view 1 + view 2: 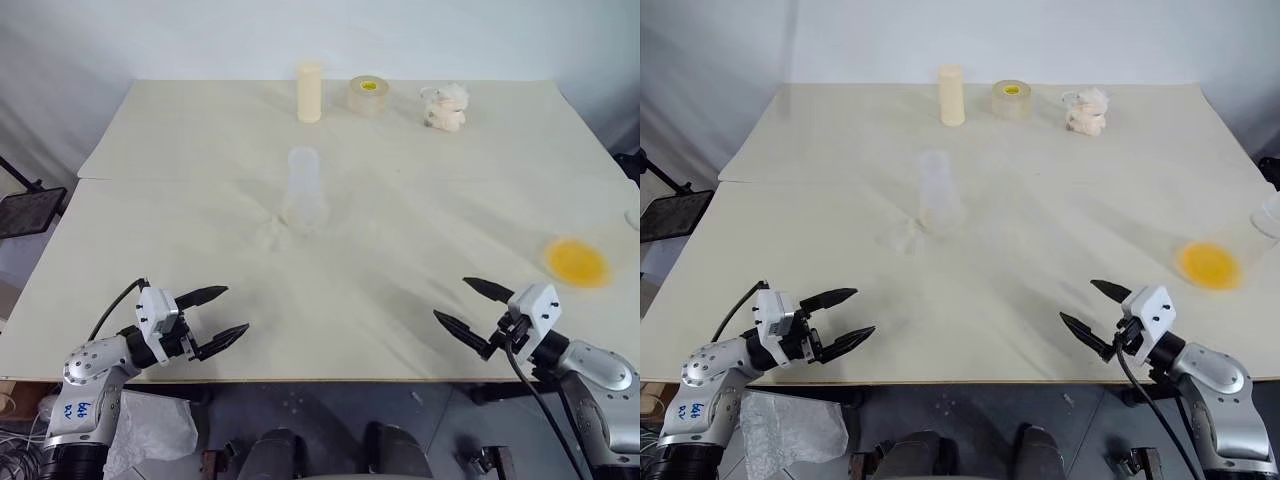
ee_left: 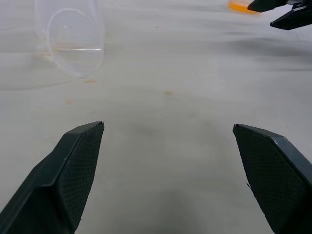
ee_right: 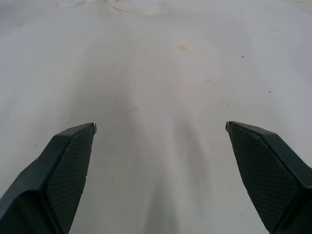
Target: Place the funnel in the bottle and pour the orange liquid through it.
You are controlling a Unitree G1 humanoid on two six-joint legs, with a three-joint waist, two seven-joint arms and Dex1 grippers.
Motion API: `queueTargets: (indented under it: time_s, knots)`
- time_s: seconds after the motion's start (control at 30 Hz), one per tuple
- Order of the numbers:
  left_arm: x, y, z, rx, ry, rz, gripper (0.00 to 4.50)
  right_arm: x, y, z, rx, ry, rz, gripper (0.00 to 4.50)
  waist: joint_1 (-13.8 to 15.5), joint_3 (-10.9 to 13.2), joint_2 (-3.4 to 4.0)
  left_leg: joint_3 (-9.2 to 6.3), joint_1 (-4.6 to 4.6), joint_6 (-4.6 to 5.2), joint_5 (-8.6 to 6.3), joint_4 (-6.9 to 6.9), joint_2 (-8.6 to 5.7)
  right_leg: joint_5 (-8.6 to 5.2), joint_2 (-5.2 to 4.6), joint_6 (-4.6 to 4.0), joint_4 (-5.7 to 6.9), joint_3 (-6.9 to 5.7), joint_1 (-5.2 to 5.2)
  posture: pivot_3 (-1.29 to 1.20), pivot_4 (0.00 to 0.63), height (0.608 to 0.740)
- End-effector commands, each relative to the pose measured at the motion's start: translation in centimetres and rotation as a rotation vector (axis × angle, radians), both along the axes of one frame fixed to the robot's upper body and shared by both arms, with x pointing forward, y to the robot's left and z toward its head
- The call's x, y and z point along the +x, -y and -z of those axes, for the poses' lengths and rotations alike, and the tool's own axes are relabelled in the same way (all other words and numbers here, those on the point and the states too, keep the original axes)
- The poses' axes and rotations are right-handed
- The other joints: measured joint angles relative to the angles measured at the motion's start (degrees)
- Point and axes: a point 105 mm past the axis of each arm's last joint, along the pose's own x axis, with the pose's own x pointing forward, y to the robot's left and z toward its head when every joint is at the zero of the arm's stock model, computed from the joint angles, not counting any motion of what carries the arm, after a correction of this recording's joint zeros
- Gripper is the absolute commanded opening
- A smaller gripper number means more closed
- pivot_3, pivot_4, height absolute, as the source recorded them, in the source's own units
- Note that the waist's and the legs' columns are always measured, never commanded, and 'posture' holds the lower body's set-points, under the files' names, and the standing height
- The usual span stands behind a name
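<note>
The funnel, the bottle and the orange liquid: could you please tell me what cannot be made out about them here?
- funnel: too small and see-through in the eye views; whether it touches the bottle is unclear.
- bottle: its mouth blends into the pale table.
- orange liquid: its clear container is hardly visible; the left wrist view cuts it at the edge.

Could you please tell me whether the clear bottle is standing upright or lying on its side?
On its side. The bottle lies mid-table, with the funnel lying beside it.
</note>
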Motion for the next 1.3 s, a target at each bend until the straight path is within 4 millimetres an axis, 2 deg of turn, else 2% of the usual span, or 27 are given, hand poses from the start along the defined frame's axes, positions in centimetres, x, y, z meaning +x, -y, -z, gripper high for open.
queueTargets:
  time_s: [0.03, 0.13, 0.2, 0.27, 0.4, 0.6, 0.67, 0.73, 1.0, 1.1, 1.3]
  knots:
    - [0.0, -0.4, -1.2, -0.020, 0.033, -0.015, 4.50, 0.1, 0.3, -0.9, -0.014, 0.035, 0.002, 4.47, 0.01, 0.00, 0.00, 0.00, 0.00, 0.00, 0.00, 0.00, 0.00, 0.00, 0.00, 0.00, 0.00, 0.00, 0.00, 0.00, 0.150, 0.740]
    - [0.6, -0.6, -1.3, -0.049, -0.003, -0.059, 4.50, 0.2, 0.3, -0.9, -0.014, 0.037, 0.000, 4.47, 0.01, 0.00, 0.00, 0.00, 0.00, 0.00, 0.00, 0.01, 0.00, 0.00, 0.00, 0.00, 0.01, 0.00, 0.00, 0.00, 0.150, 0.740]
    - [1.2, -0.7, -1.1, -0.102, -0.090, -0.095, 4.50, 0.3, 0.2, -0.9, -0.014, 0.037, -0.001, 4.47, 0.06, 0.00, 0.00, 0.00, 0.00, 0.00, 0.00, 0.01, 0.00, 0.00, 0.00, 0.00, 0.02, 0.00, 0.00, 0.00, 0.150, 0.740]
    - [1.8, -0.7, -1.5, -0.213, -0.181, -0.134, 4.50, 0.4, 0.1, -0.9, -0.014, 0.038, -0.004, 4.47, 0.02, 0.00, 0.00, -0.02, 0.00, 0.00, 0.00, 0.03, 0.00, 0.00, 0.00, 0.01, 0.07, 0.00, 0.00, 0.00, 0.150, 0.740]
    - [1.3, 0.3, -2.6, -0.115, -0.033, -0.117, 4.50, 0.6, 0.0, -1.0, -0.015, 0.036, -0.014, 4.47, -0.05, 0.00, -0.01, -0.03, 0.02, 0.00, 0.00, 0.03, 0.00, 0.00, 0.00, 0.01, 0.08, 0.02, 0.00, 0.00, 0.150, 0.740]
    - [0.8, -0.2, -2.7, -0.015, 0.046, -0.159, 4.50, 1.2, -0.1, -1.2, -0.020, 0.034, -0.035, 4.47, -0.06, 0.00, -0.01, 0.03, 0.03, -0.01, 0.00, 0.03, 0.02, 0.00, 0.03, 0.01, 0.06, 0.02, 0.00, 0.00, 0.150, 0.740]
    - [0.3, -0.2, -3.3, -0.092, 0.013, -0.140, 4.50, 1.4, -0.2, -1.3, -0.021, 0.032, -0.043, 4.47, 0.06, 0.01, -0.01, 0.03, 0.03, -0.01, 0.00, 0.04, 0.01, 0.00, 0.03, 0.01, 0.07, 0.03, 0.00, 0.00, 0.150, 0.740]
    - [-0.1, -0.6, -4.3, -0.130, 0.055, -0.144, 4.50, 1.4, -0.3, -1.3, -0.023, 0.030, -0.052, 4.47, 0.02, 0.01, -0.01, 0.02, 0.03, -0.01, 0.00, 0.05, 0.02, 0.00, 0.02, 0.01, 0.08, 0.05, 0.00, 0.00, 0.150, 0.740]
    - [-1.2, -3.6, -5.3, -0.009, 0.075, -0.209, 4.50, 2.0, -1.1, -2.0, -0.010, 0.049, -0.101, 4.47, -0.02, 0.01, -0.02, 0.02, 0.03, -0.02, 0.00, 0.05, 0.03, 0.00, 0.03, 0.01, 0.06, 0.04, 0.00, 0.00, 0.150, 0.740]
    - [-0.3, -3.8, -6.2, 0.022, 0.109, -0.195, 4.50, 2.4, -2.1, -3.0, 0.009, 0.079, -0.126, 4.47, 0.11, 0.01, -0.02, 0.01, 0.02, -0.02, 0.00, 0.08, 0.01, 0.00, 0.02, 0.01, 0.07, 0.05, 0.00, 0.00, 0.150, 0.740]
    - [3.7, -1.9, -8.0, 0.022, 0.147, -0.099, 4.50, 3.1, -3.5, -5.2, 0.045, 0.157, -0.143, 4.47, 0.09, 0.03, -0.04, -0.01, 0.03, -0.03, 0.00, 0.09, 0.00, 0.00, 0.02, 0.01, 0.13, 0.03, 0.00, 0.00, 0.150, 0.740]
